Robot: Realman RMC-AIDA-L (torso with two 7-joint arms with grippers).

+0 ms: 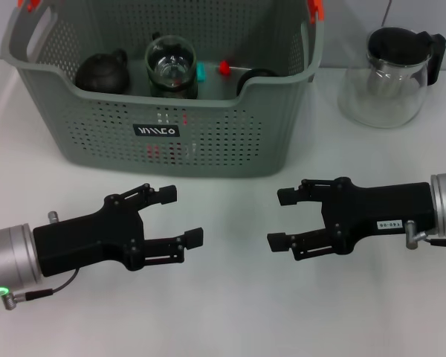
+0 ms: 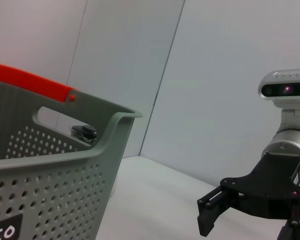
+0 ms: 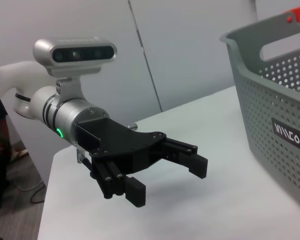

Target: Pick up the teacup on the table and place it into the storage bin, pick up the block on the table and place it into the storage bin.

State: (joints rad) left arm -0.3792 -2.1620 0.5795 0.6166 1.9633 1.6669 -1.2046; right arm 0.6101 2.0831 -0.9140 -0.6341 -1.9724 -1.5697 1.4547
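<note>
The large grey perforated plastic storage bin (image 1: 171, 126) stands at the back of the white counter (image 1: 230, 297), already holding a dark teapot-like vessel (image 1: 102, 72), a glass teacup (image 1: 172, 68) and small red and teal pieces. The left tool (image 1: 180, 216) and right tool (image 1: 282, 219) hover before it, both spread wide and empty. No cup or block shows on the counter, so the work looks done; best to keep both tools low, apart, and clear of the bin wall and the glass teapot with black lid (image 1: 386, 74).

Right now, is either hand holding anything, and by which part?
Nothing is held: the left hand and right hand are both open and empty above the table.
</note>
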